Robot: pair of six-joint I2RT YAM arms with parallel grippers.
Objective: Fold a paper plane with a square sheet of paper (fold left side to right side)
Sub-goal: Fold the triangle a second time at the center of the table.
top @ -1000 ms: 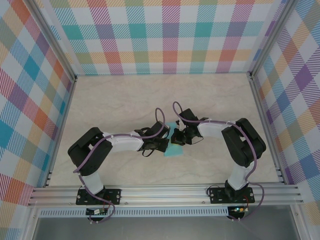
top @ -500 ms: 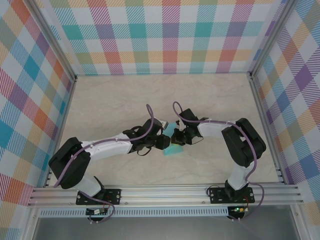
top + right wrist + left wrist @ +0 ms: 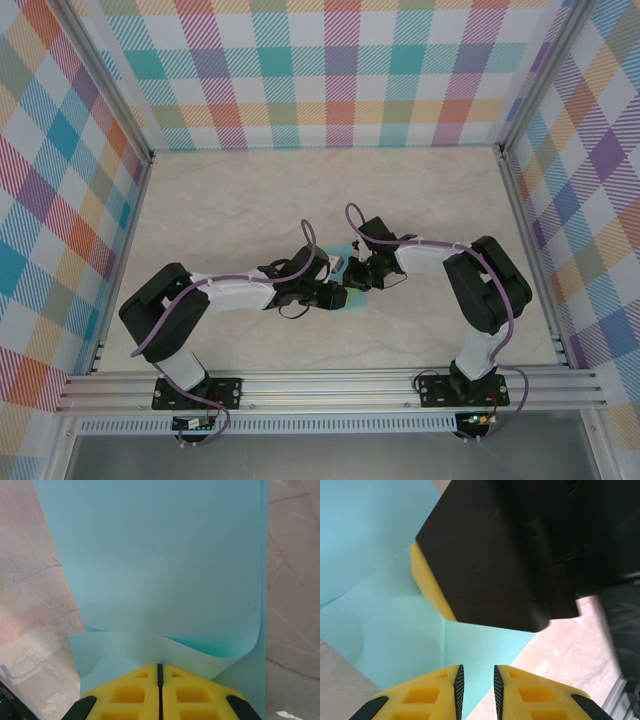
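- Two arms meet just below the middle of the marbled table, so let's sweep across from 9 o'clock.
- Left arm comes up from its base at 7 o'clock and lies stretched out low towards the centre.
- Left gripper sits at roughly 8 o'clock of its partner, almost touching it.
- On its own camera, the left gripper has its yellow fingers a narrow slot apart. Turquoise shows through the gap, but I cannot tell whether any of the sheet is between them.
- Paper lies on the table right under both grippers. In the left wrist view it spreads from 10 o'clock down to 6 o'clock, with a crease running towards 6.
- Right gripper comes down onto the sheet from 2 o'clock.
- On the right wrist camera, the right gripper has its fingers pressed tight together. A curled-up edge of paper runs straight into the tips, so it looks nipped there. The rest of the sheet lies flat towards 12 o'clock.
- Right arm bends back to its base at 5 o'clock.
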